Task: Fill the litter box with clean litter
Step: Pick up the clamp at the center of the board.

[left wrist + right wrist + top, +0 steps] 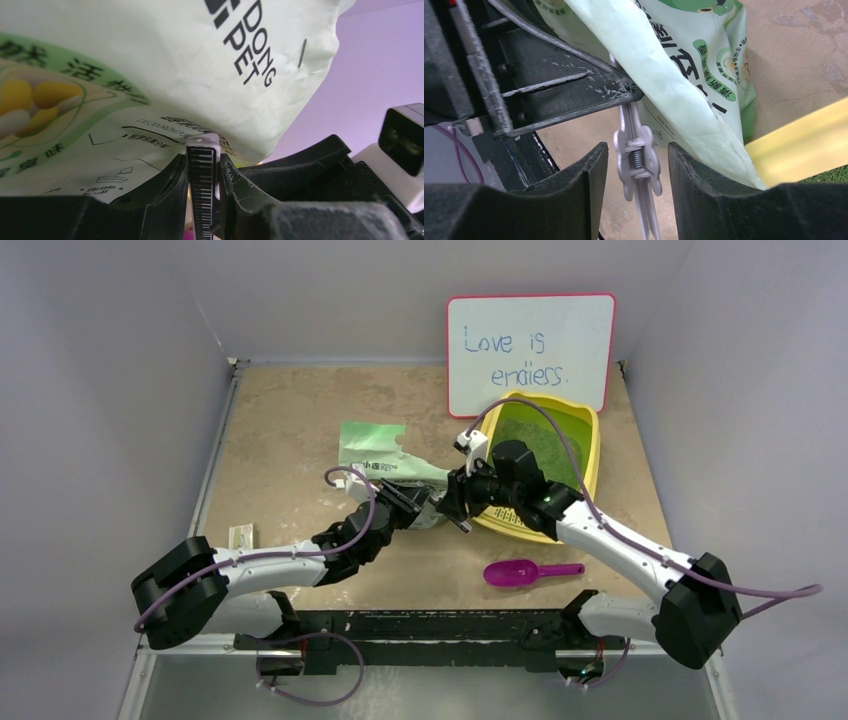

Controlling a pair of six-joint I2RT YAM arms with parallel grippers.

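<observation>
The yellow litter box (592, 455) sits right of centre with green clean litter (545, 440) in it; its rim (794, 150) and some litter (830, 175) show in the right wrist view. A pale green printed bag (375, 455) lies left of the box. My left gripper (425, 510) is shut on a white bag clip (202, 185) at the bag's (150, 60) edge. My right gripper (455, 505) is open, its fingers on either side of the hanging clip (636, 160) without touching it.
A magenta scoop (530, 571) lies in front of the box. A red-framed whiteboard (530, 350) stands at the back behind the box. A small packet (241, 536) lies near the left edge. Both arms meet at the box's near left corner.
</observation>
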